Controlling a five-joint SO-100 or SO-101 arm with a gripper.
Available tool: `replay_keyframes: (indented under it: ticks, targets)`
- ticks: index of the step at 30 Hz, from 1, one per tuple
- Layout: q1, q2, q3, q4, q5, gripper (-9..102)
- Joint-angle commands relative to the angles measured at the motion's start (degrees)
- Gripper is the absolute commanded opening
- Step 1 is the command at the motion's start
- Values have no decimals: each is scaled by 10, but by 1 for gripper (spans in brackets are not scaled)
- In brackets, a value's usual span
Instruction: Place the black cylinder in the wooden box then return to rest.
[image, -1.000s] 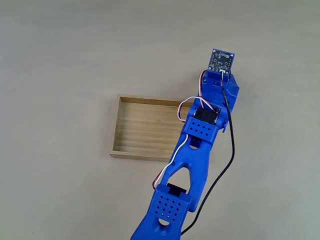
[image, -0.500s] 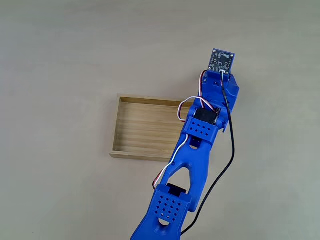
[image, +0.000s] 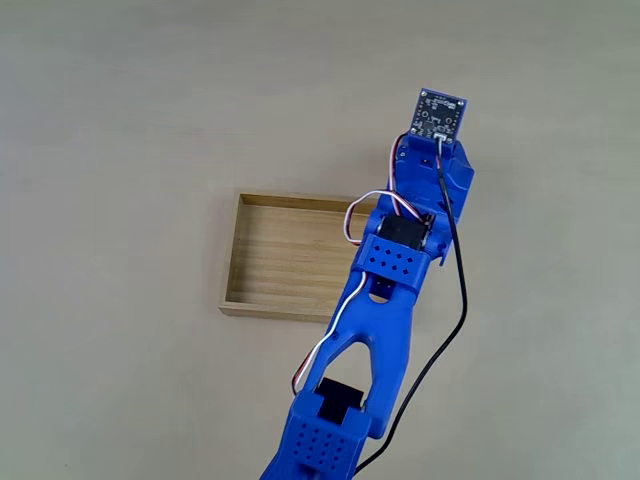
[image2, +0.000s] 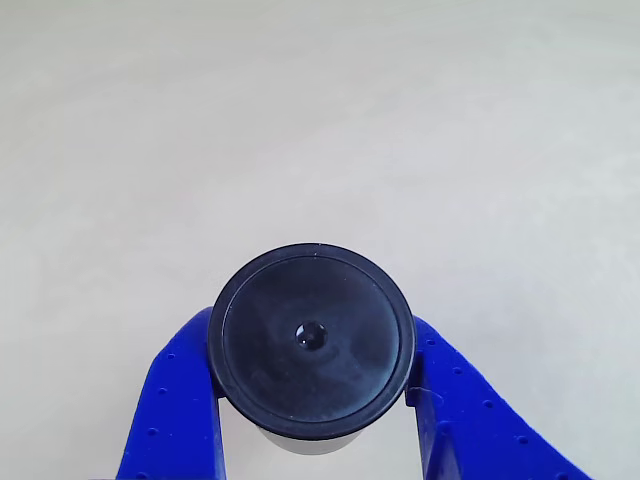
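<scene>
Fixed view first: we count one wooden box (image: 285, 260), one blue arm (image: 385, 300) and one tan table (image: 130, 110). The box lies flat on the table, a shallow tray of light wood with a grained floor, and the part of its floor that we can see is bare. The arm reaches up from the bottom edge of this view and crosses over the box's right end, hiding that end. A small circuit board (image: 440, 113) sits at the arm's far tip, beyond the box's upper right corner. One black cable and a bundle of white and red wires run along the arm.

From the other view we count one black cylinder (image2: 311, 345), seen from above with its round flat top and a small dimple at the centre. The gripper (image2: 315, 400) has two blue fingers (image2: 180, 400), one on each side of the cylinder, and both press against its sides. Behind the cylinder we see bare table surface.
</scene>
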Motion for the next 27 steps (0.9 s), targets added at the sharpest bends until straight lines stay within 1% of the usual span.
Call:
replay_keyframes:
  ticks: [1,10,27]
  targets:
    - [-13,-170,25,-17,-13,16]
    - [-35,-330,192,-30,-25,16]
    - [-95,-701,608,-68,-23,16]
